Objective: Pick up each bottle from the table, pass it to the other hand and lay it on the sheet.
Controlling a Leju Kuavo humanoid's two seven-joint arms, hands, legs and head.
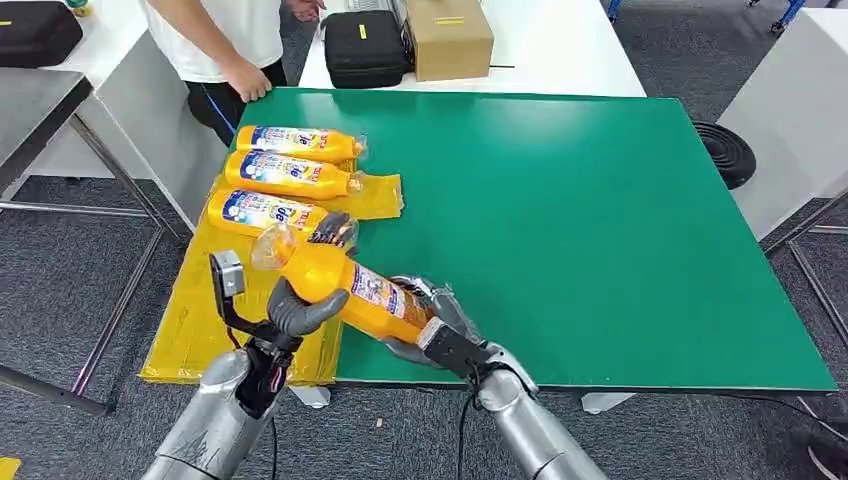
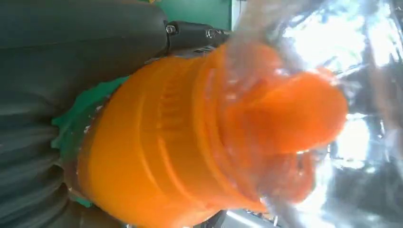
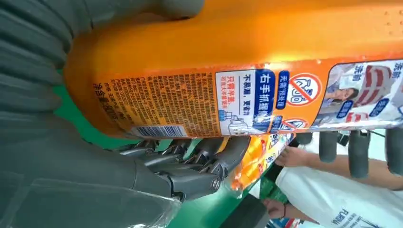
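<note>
Holding one orange bottle [image 1: 345,285] between both arms, I have it tilted above the near left corner of the green worktop [image 1: 600,220], its clear cap end pointing far-left and its base toward me. My left robot hand [image 1: 300,308] wraps the upper body of the bottle, thumb curled over the front. My right robot hand [image 1: 425,325] cups the base end from below and behind, fingers closed around it; in the right wrist view the printed label shows uncovered.

I count four bottles in all. Three more bottles lie on their sides in a row on the yellow sheet [image 1: 200,320], caps pointing right: the far bottle [image 1: 298,143], the middle bottle [image 1: 290,173] just beside it, and the near bottle [image 1: 268,211], which sits close behind the cap of the one I hold. The sheet lies flat along the left edge of the worktop.

On the white table beyond stand one black case [image 1: 365,47] and one cardboard box [image 1: 448,37], side by side. A person [image 1: 225,40] in a white shirt stands at the far left corner, one hand resting on the edge.
</note>
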